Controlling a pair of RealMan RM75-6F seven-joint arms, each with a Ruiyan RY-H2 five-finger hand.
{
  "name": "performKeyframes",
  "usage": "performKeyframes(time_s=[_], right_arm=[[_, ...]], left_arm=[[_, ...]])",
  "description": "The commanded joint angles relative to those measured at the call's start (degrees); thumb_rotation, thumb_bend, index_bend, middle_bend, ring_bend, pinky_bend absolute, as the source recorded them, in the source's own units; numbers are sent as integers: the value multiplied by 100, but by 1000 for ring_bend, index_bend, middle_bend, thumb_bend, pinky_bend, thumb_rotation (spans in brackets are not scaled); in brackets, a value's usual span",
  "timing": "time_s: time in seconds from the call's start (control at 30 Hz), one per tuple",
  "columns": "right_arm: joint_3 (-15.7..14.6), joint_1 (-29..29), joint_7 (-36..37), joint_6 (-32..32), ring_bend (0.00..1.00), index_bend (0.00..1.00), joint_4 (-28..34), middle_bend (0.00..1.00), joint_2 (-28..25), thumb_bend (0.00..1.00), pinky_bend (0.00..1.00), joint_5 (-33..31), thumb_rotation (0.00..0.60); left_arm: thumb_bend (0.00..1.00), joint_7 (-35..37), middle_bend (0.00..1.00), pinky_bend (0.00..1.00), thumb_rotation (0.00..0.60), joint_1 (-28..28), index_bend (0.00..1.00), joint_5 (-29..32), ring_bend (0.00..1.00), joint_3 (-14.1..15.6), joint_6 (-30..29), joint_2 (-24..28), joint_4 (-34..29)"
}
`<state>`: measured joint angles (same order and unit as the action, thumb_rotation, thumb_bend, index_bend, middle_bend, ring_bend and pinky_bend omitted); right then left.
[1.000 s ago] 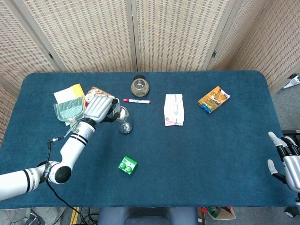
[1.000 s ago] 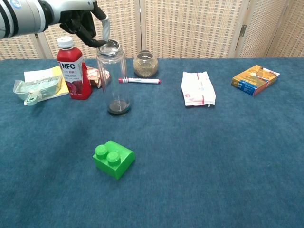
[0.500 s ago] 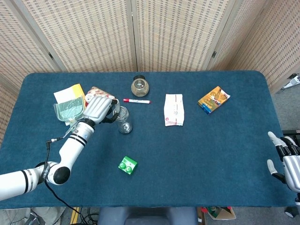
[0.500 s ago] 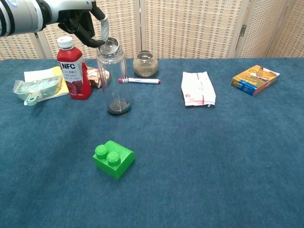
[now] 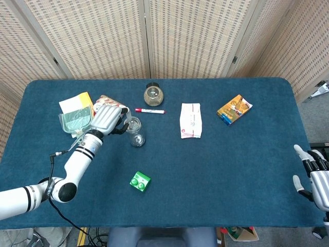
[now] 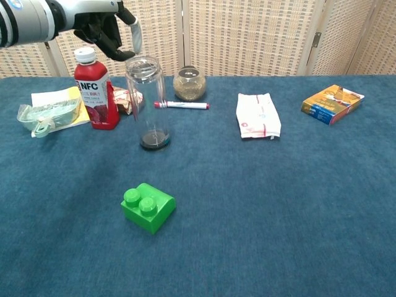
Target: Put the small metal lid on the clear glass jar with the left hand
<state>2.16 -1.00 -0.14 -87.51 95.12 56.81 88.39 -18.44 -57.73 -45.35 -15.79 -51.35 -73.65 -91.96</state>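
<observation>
Green two-stud toy brick (image 6: 148, 206) sits up front, then the tall clear glass jar (image 6: 146, 102) upright on the blue cloth table (image 6: 260, 204). Left hand (image 6: 105, 32) hovers just above-left of its rim with fingers curled; can't tell about the small metal lid

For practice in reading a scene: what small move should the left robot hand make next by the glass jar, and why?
Probably lift the left robot hand straight up and away. It holds nothing, the small metal lid seems to lie on the mouth of the clear glass jar, and a red bottle stands close beside.
</observation>
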Motion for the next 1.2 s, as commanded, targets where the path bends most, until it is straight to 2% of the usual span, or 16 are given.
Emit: performKeyframes(time_s=[0.03, 0.27, 0.57, 0.83, 1.2], right_arm=[[0, -5, -5, 7, 115, 49, 4, 205, 1, 442, 279, 4, 600], [12, -4, -28, -2, 115, 49, 29, 205, -22, 442, 279, -8, 600], [13, -30, -49, 47, 115, 49, 38, 205, -11, 442, 279, -15, 600], [12, -20, -42, 49, 115, 49, 28, 205, -17, 442, 279, -41, 600], [11, -13, -5, 53, 115, 49, -11, 205, -3, 442, 279, -59, 600]], left_arm=[[432, 5, 1000, 996, 600, 6, 456, -12, 940, 3, -9, 8, -17], [432, 137, 1000, 996, 600, 75, 408, -107, 940, -41, -99, 56, -75], [432, 155, 1000, 997, 600, 139, 400, -284, 941, 93, 19, 166, -238], [432, 96, 1000, 997, 600, 72, 333, -277, 945, 124, 69, 72, -206], [432, -15, 1000, 997, 600, 5, 331, -215, 945, 200, 152, 14, -168]])
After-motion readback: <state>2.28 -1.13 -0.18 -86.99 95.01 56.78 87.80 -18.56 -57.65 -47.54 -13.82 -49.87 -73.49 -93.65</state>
